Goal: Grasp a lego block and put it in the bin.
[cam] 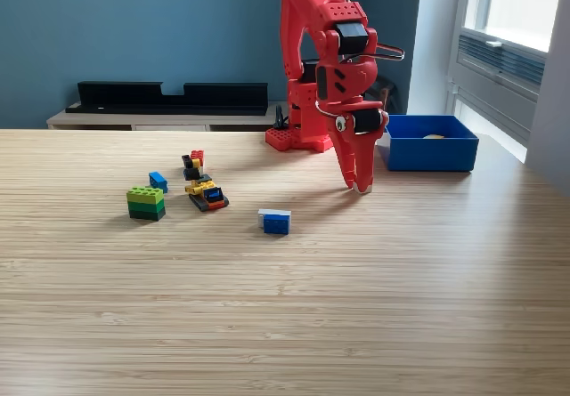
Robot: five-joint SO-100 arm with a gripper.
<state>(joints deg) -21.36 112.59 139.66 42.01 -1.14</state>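
A red arm hangs over the wooden table, its gripper (360, 184) pointing down with the fingertips slightly apart, just above the tabletop. A blue and white lego block (275, 222) lies to the exterior view's left of the gripper, apart from it. Further left sit a mixed yellow, blue and black cluster (207, 194), a red, black and yellow cluster (193, 164), a small blue block (158, 181) and a green stack (146, 203). The blue bin (427, 143) stands at the exterior view's right, behind the gripper, with something pale inside.
The arm's red base (297, 135) is mounted at the table's far edge. A low sideboard with black devices (169, 96) runs behind the table. A window and wall bound the exterior view's right side.
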